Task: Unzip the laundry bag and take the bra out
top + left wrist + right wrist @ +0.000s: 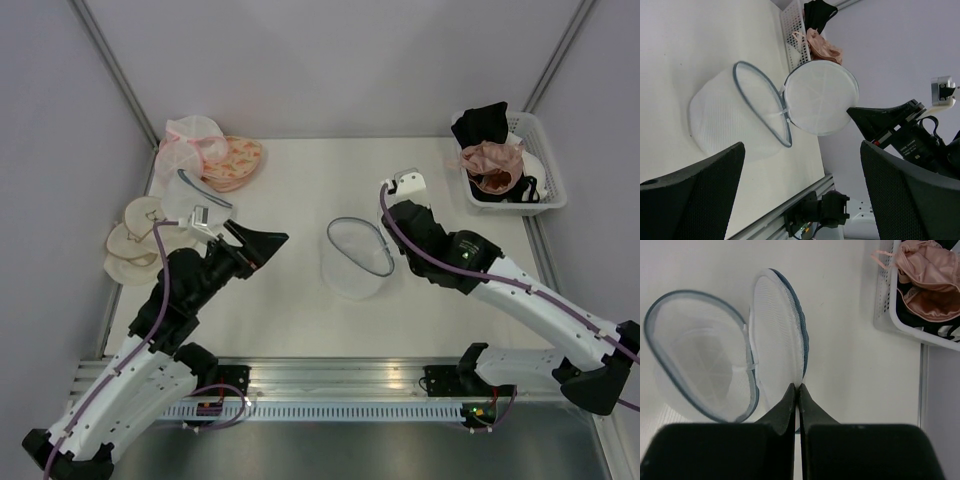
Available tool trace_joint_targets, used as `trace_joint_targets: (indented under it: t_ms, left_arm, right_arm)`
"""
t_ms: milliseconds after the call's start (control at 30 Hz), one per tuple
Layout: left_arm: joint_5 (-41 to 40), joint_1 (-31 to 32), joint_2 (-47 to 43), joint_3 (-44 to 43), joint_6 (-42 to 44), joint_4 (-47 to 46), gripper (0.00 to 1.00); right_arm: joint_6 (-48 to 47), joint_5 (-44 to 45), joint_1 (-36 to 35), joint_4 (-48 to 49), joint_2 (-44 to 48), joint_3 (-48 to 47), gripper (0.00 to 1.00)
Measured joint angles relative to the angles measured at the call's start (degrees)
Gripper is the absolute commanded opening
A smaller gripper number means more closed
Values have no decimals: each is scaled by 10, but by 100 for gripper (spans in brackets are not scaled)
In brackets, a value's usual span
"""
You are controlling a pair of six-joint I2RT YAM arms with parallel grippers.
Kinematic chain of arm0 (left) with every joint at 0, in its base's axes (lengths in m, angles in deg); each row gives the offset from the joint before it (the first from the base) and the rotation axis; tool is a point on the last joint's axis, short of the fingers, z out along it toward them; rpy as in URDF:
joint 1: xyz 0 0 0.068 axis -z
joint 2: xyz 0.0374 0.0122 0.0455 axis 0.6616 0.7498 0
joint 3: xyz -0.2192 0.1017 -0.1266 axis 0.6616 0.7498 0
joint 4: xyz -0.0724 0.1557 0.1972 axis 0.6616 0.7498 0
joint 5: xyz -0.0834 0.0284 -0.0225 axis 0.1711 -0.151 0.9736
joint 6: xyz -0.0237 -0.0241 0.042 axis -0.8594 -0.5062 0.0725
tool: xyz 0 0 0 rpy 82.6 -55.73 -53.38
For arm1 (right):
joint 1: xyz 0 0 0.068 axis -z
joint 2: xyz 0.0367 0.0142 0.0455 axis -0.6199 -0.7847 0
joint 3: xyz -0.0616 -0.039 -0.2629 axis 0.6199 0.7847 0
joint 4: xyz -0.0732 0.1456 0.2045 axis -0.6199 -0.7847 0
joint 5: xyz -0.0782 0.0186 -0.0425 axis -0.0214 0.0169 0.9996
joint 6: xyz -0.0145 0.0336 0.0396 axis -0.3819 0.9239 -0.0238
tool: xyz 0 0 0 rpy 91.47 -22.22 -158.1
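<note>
Right hand (799,389) pinches the raised lid of the laundry bag (355,258); bra (492,160) lies upper right, nearer it; left hand (801,150) gapes empty.

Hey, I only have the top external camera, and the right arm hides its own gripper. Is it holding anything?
Observer: Yes. In the right wrist view the right gripper is shut on the lid of the laundry bag, at its dark zipper rim.
Operator: Is that lid lying flat?
Observer: No. The left wrist view shows it standing roughly upright, its round face toward that camera.
Operator: Anything inside the pouch?
Observer: The right wrist view looks into the open mouth: only bare mesh shows, nothing inside.
</note>
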Motion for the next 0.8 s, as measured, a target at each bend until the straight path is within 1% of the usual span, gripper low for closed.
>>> trace_joint_targets:
  t_ms: [100, 200, 300, 400, 500, 633, 733, 800]
  left_arm:
    - [-4, 0, -9, 0, 0, 15, 100]
    - [-11, 0, -20, 3, 0, 22, 100]
    - [-15, 0, -33, 11, 0, 27, 100]
    - [-16, 0, -39, 18, 0, 36, 100]
    - [-26, 0, -45, 21, 0, 48, 100]
    - [-43, 0, -64, 21, 0, 62, 100]
    - [-53, 0, -81, 21, 0, 76, 100]
    - [-61, 0, -91, 21, 0, 86, 100]
  right_arm:
    - [-21, -9, 0, 5, -4, 3, 0]
    - [-43, -52, -8, 33, -23, 23, 1]
    - [-58, -83, -29, 63, -69, 45, 0]
    - [-68, -92, -66, 93, -140, 54, 0]
    - [-76, -65, -114, 124, -192, 53, 1]
    - [-81, -21, -159, 150, -225, 41, 0]
    - [-80, 27, -167, 160, -234, 29, 0]
    - [-70, 76, -165, 155, -239, 20, 0]
